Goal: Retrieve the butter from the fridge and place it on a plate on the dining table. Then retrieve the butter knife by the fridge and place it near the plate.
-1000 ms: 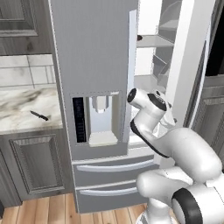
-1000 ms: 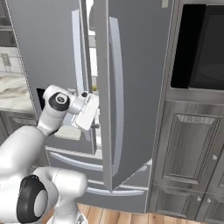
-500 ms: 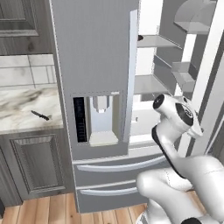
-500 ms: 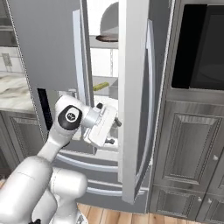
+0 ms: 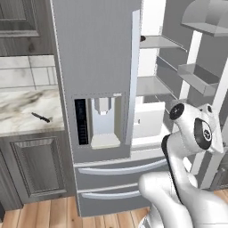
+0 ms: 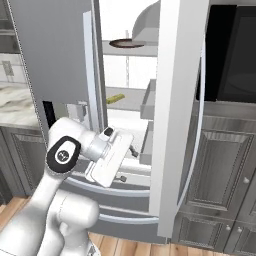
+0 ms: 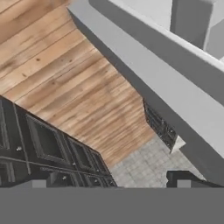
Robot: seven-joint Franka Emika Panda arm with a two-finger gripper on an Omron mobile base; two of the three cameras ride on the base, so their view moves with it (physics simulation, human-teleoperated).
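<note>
No readable text anywhere

The fridge (image 5: 95, 67) carries no legible brand, label or number; the dark panel strip left of its water dispenser (image 5: 103, 122) shows only blurred, unreadable marks.

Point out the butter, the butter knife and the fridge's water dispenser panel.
butter (image 6: 116, 98): right base view, middle of the pale yellow-green stick on the fridge shelf.
butter knife (image 5: 41, 117): left base view, mid-length, lying on the marble counter.
water dispenser panel (image 5: 103, 121): left base view, recess in the closed left door.
</note>
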